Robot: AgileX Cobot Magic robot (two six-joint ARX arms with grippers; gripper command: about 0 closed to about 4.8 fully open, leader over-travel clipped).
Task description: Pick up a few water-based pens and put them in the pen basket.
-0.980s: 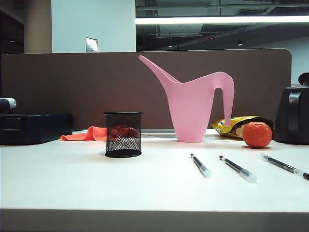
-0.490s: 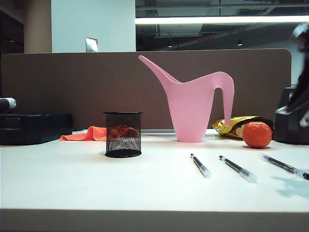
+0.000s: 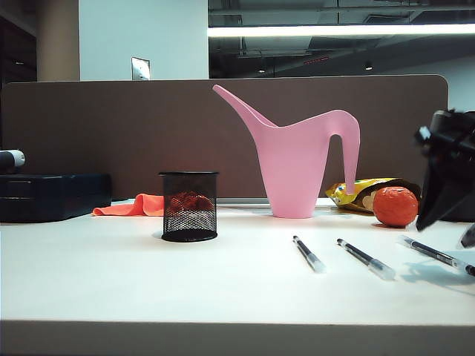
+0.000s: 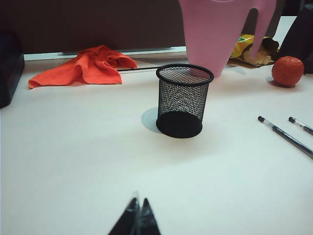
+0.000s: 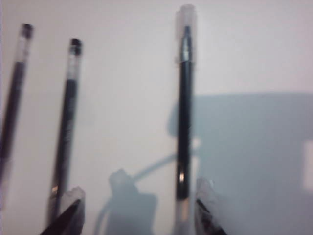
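right tool (image 5: pixel 137 210) is new to the exterior view: a second ago that side of the bench showed only the pens and the dark case behind them, half a second ago a blurred arm was sweeping in at the edge, and now the black tool (image 3: pixel 445 194) hangs low over the rightmost pen (image 3: pixel 438 256), with its shadow on the bench (image 3: pixel 148 289) beside it. its fingers stand wide apart; in the right wrist view the two tips (image 5: pixel 68 205) frame the lower end of that pen (image 5: pixel 184 112), one tip on each side and neither touching it. the pen lies flat, clear cap at the far end, and the other two pens (image 5: pixel 66 122) lie alongside it, close but apart

nothing else has shifted. the three pens lie where they were, spread in a row on the right half of the bench in front of the pink watering can (image 3: pixel 297 159) and the orange ball (image 3: pixel 395 206). the pen basket (image 3: pixel 189 206) stands upright on the left half, well apart from them, and from the left wrist view its inside looks empty (image 4: pixel 184 100). the orange cloth (image 4: pixel 85 68) stays behind it

left tool (image 4: pixel 137 220) shows only as two dark tips pressed together, hanging above bare bench short of the basket

so i judge this as the approach for the first pick: no pen is lifted yet, and the next move is to drop the last bit and close on the barrel without nudging the neighbouring pen
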